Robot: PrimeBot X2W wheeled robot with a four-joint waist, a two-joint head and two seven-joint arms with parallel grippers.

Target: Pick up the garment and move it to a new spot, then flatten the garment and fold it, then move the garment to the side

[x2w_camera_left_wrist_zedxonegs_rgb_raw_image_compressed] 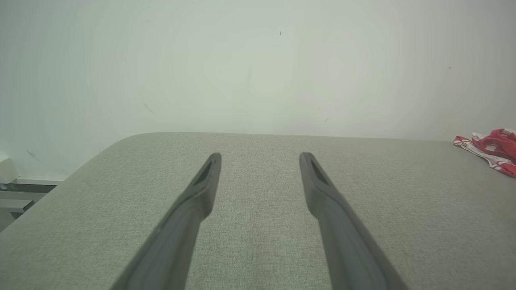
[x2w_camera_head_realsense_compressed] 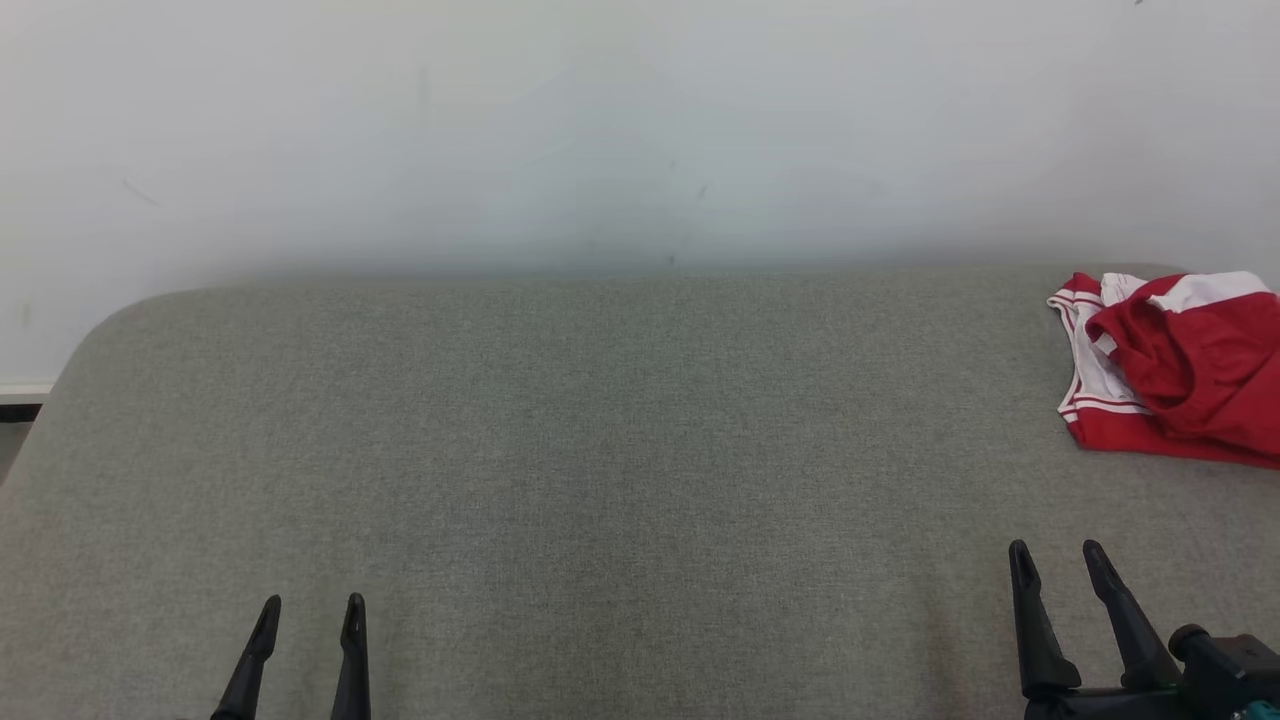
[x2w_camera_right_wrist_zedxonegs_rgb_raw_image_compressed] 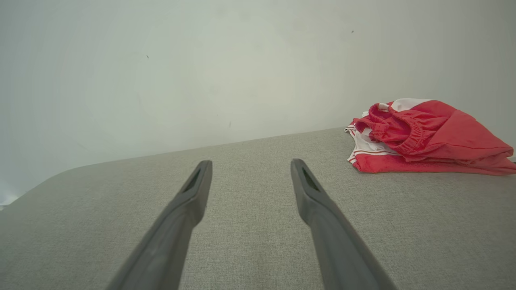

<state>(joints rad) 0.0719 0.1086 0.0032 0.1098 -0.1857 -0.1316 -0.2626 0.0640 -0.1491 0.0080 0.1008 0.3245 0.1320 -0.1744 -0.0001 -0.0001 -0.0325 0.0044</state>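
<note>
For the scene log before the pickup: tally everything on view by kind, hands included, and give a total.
robot hands: 2, the left hand and the right hand, both open
red and white shorts: 1, crumpled at the far right
grey fabric surface: 1
Total: 4

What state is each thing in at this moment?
garment, crumpled in a heap at the far right of the grey surface, not held.
left gripper, open, empty, above the surface's near left.
right gripper, open, empty, short of the garment, not touching it.
</note>
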